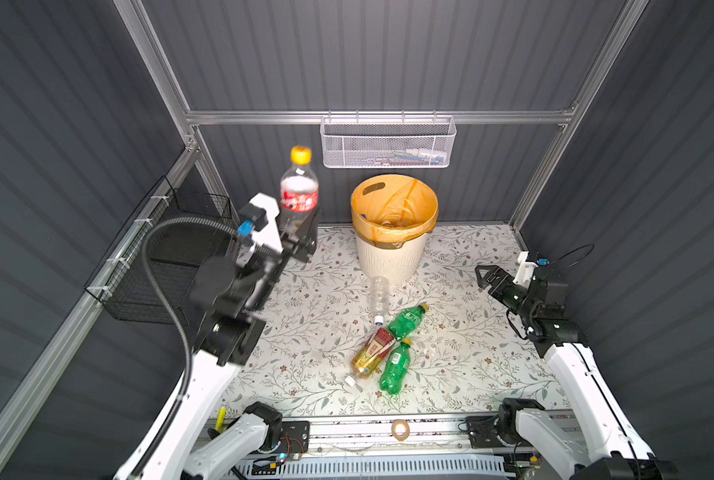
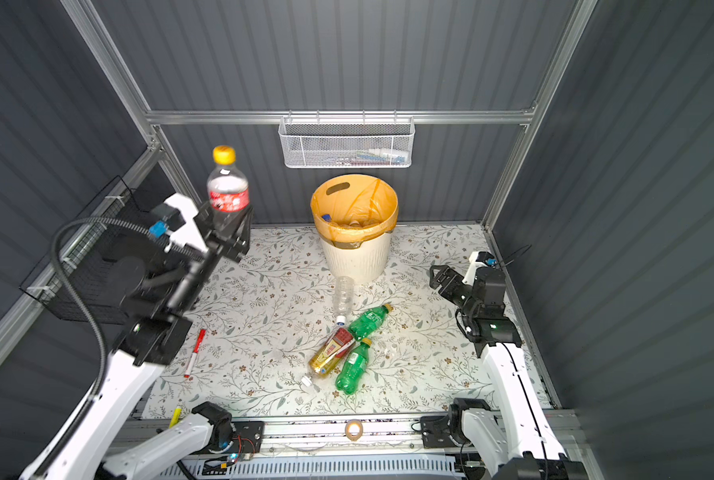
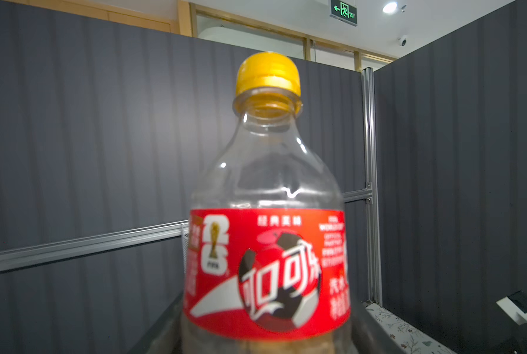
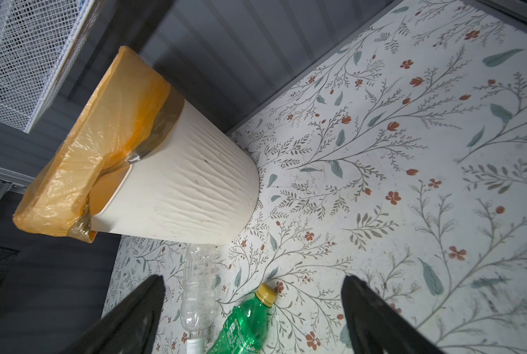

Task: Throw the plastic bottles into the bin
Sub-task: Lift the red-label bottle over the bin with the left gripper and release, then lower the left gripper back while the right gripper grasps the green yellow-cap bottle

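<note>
Red-label plastic bottle (image 1: 299, 195), clear with a yellow cap, stands with its long axis vertical, cap up. Its base sits between the fingers of the left end effector (image 1: 299, 232), high above the bench (image 1: 471, 374). In the left wrist view the same bottle (image 3: 265, 245) fills the frame, with dark finger edges on either side of its base. Whether the fingers press on it or stand just clear of it cannot be told.

The bin (image 1: 390, 257) lies below this end effector and off to its right. In both top views the bottle therefore appears beside the orange-lined mouth, not over it. Judged from this, the coming move turns on bringing the bottle's base across and over the rim; the left arm is the one placed for it.

The right end effector (image 1: 486, 276) sits low on the bin's other side, fingers wide apart and empty. In the right wrist view this end effector (image 4: 253, 277) has the bin (image 4: 179, 184) ahead of it.

Count:
- One bottle is aloft.
- Four bottles lie on the bench, below the left end effector and ahead of the right one:
  - one clear bottle (image 1: 379, 297), base at the bin's foot, cap pointing away;
  - one green bottle (image 1: 407, 320), nearer the right end effector;
  - a second green bottle (image 1: 396, 368), farther from it;
  - one amber bottle (image 1: 374, 351), lying alongside the second green bottle.
- Further bottles show inside the bin, number not legible.
- One bin.
</note>
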Action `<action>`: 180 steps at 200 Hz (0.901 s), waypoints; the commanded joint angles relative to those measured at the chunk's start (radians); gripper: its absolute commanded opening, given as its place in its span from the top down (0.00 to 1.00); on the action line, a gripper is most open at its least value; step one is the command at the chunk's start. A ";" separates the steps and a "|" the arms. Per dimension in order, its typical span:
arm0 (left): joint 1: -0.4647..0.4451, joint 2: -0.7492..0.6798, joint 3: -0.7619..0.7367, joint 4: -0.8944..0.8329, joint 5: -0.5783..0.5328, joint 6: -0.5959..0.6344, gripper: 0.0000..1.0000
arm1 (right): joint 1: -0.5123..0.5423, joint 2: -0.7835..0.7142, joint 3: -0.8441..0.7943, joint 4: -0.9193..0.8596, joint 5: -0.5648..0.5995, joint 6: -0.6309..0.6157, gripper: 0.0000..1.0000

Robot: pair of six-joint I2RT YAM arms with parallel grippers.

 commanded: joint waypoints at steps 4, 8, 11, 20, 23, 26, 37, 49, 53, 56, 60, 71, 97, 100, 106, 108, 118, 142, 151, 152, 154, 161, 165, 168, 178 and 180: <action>-0.005 0.394 0.413 -0.371 0.110 -0.108 0.13 | 0.010 -0.008 0.001 0.023 -0.036 0.029 0.08; -0.005 0.450 0.494 -0.445 0.097 -0.121 0.09 | 0.014 -0.006 0.005 0.016 -0.036 0.029 0.08; -0.005 0.483 0.538 -0.484 0.091 -0.128 0.04 | 0.018 -0.007 0.008 0.011 -0.035 0.027 0.08; -0.005 0.534 0.600 -0.529 0.086 -0.130 0.00 | 0.030 -0.009 0.014 -0.011 -0.036 0.017 0.08; -0.004 0.539 0.604 -0.526 0.085 -0.132 0.00 | 0.035 -0.011 0.016 -0.019 -0.036 0.011 0.08; -0.005 0.538 0.603 -0.517 0.083 -0.136 0.00 | 0.039 -0.014 0.018 -0.027 -0.035 0.007 0.08; -0.005 0.507 0.572 -0.464 0.060 -0.141 0.00 | 0.048 -0.020 0.021 -0.055 -0.024 -0.008 0.08; -0.004 0.451 0.523 -0.414 0.015 -0.137 0.00 | 0.050 -0.020 0.019 -0.078 -0.017 -0.015 0.08; -0.003 0.433 0.508 -0.405 0.000 -0.136 0.00 | 0.051 -0.018 0.018 -0.083 -0.015 -0.015 0.08; -0.002 0.422 0.497 -0.401 -0.011 -0.135 0.00 | 0.053 -0.016 0.017 -0.089 -0.014 -0.012 0.08; -0.001 0.402 0.486 -0.398 -0.022 -0.135 0.00 | 0.056 -0.013 0.016 -0.094 -0.011 -0.009 0.08; 0.007 0.355 0.445 -0.398 -0.046 -0.136 0.00 | 0.070 0.002 0.008 -0.106 0.010 0.016 0.08; 0.028 0.238 0.293 -0.395 -0.111 -0.131 0.00 | 0.168 0.070 0.015 -0.156 0.120 0.114 0.06; 0.031 0.225 0.273 -0.397 -0.118 -0.132 0.00 | 0.186 0.080 0.020 -0.164 0.137 0.127 0.06; 0.045 0.197 0.238 -0.402 -0.130 -0.141 0.00 | 0.219 0.103 0.030 -0.182 0.170 0.153 0.06; 0.048 0.189 0.220 -0.403 -0.134 -0.143 0.00 | 0.231 0.110 0.033 -0.185 0.178 0.161 0.06; 0.080 0.145 0.144 -0.407 -0.138 -0.167 0.00 | 0.283 0.149 0.044 -0.190 0.202 0.205 0.05; 0.173 0.055 -0.058 -0.412 -0.109 -0.248 0.00 | 0.382 0.246 0.033 -0.146 0.220 0.320 0.05; 0.182 0.032 -0.115 -0.425 -0.118 -0.257 0.00 | 0.411 0.278 0.025 -0.123 0.226 0.359 0.05; 0.182 0.029 -0.120 -0.427 -0.119 -0.258 0.00 | 0.415 0.282 0.024 -0.121 0.226 0.363 0.05; 0.182 0.024 -0.131 -0.431 -0.122 -0.260 0.00 | 0.422 0.287 0.023 -0.116 0.226 0.371 0.05; 0.182 0.010 -0.166 -0.446 -0.124 -0.270 0.00 | 0.445 0.305 0.017 -0.100 0.229 0.395 0.05; 0.183 0.001 -0.184 -0.454 -0.120 -0.278 0.00 | 0.454 0.314 0.015 -0.093 0.229 0.410 0.05; 0.184 -0.004 -0.199 -0.459 -0.114 -0.279 0.00 | 0.462 0.320 0.012 -0.089 0.231 0.418 0.05; 0.183 -0.019 -0.240 -0.479 -0.090 -0.277 0.00 | 0.489 0.335 0.003 -0.069 0.234 0.443 0.05; 0.184 -0.023 -0.247 -0.485 -0.089 -0.277 0.00 | 0.495 0.337 -0.001 -0.064 0.232 0.446 0.05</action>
